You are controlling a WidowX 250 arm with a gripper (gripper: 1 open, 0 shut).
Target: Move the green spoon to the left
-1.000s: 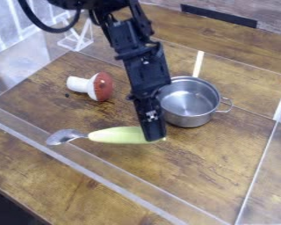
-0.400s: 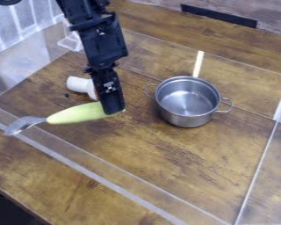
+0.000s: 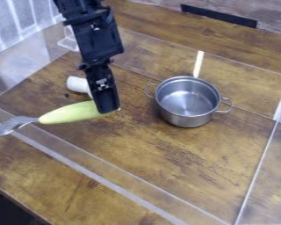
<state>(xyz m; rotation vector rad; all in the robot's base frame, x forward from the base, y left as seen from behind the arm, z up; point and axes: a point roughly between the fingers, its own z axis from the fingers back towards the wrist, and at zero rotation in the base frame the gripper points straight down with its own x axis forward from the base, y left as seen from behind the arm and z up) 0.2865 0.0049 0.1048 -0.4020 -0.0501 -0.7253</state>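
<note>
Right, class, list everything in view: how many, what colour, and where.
Spoon: one, yellow-green handle, silver bowl, left of the pot, handle end at the jaws
Pot: one, silver, on the table, right of the arm
Stick: one, pale, just behind the pot
White object: one, behind the spoon, partly hidden by the arm
Table: one, brown wood, under everything
Arm: one, black, reaching in from the top left
Jaws: one pair, black, at the spoon's handle

The yellow-green-handled spoon (image 3: 69, 113) is in the claw (image 3: 104, 108), its silver bowl pointing left.
</note>
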